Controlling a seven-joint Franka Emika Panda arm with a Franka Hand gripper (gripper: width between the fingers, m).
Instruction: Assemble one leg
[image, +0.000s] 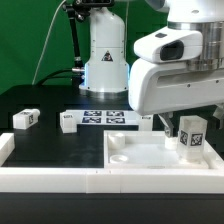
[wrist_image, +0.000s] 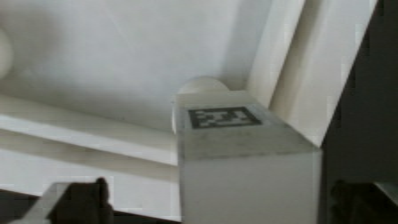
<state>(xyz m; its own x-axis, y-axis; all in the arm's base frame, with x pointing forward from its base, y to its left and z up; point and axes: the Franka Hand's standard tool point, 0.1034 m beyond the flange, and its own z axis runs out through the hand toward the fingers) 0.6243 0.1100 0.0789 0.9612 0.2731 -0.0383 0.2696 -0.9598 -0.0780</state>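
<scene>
A leg (image: 191, 133), a small white block with a black-and-white tag, stands upright inside the large white tray-like piece (image: 130, 160) near its corner at the exterior view's right. My gripper (image: 181, 126) is down around it and open. In the wrist view the leg (wrist_image: 244, 140) stands between my dark fingers (wrist_image: 79, 203). One finger is close to the leg. White tray shows in the gap between the other finger and the leg. Two more legs (image: 26, 118) (image: 68, 122) lie on the black table at the exterior view's left.
The marker board (image: 105, 117) lies on the table behind the tray. The robot's white base (image: 104, 55) stands at the back. The tray's raised rim (wrist_image: 294, 60) runs right beside the leg. A white wall (image: 8, 150) edges the table at the exterior view's left.
</scene>
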